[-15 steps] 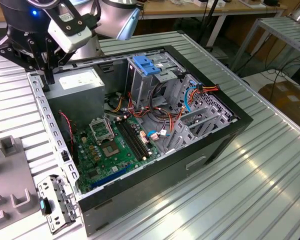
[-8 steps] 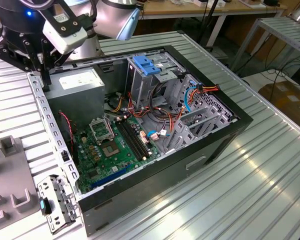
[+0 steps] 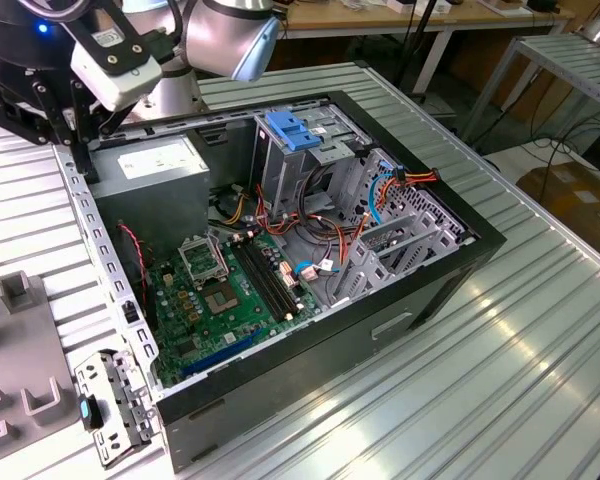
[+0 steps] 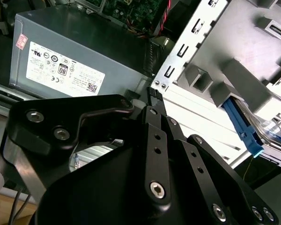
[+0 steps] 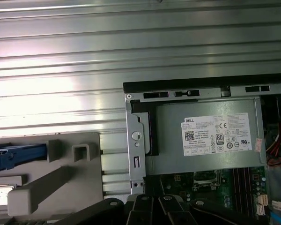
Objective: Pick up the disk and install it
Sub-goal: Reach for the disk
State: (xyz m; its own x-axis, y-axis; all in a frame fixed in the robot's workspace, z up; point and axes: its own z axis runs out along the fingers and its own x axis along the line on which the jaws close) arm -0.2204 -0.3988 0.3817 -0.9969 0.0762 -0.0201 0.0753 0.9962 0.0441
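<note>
The disk [image 4: 267, 133] lies in a grey holder [image 4: 243, 61] beside the open computer case, its blue side rail [image 4: 243, 125] facing out. In the first wrist view the disk's blue rail [image 5: 18, 155] runs along that holder [image 5: 61, 178]. My black gripper [image 4: 152, 96] hangs above the case's rear corner, between the power-supply box and the holder, apart from the disk. Its fingers meet at one tip with nothing between them. The exterior view has the gripper [image 3: 77, 150] at the case's far left corner.
The open case [image 3: 420, 300] holds a grey power-supply box [image 3: 155, 160], a green motherboard [image 3: 225, 295], cables and a metal drive cage with a blue latch [image 3: 292, 130]. A metal bracket [image 3: 115, 405] lies by the case's near corner. The ribbed metal table [image 3: 500, 380] surrounds it.
</note>
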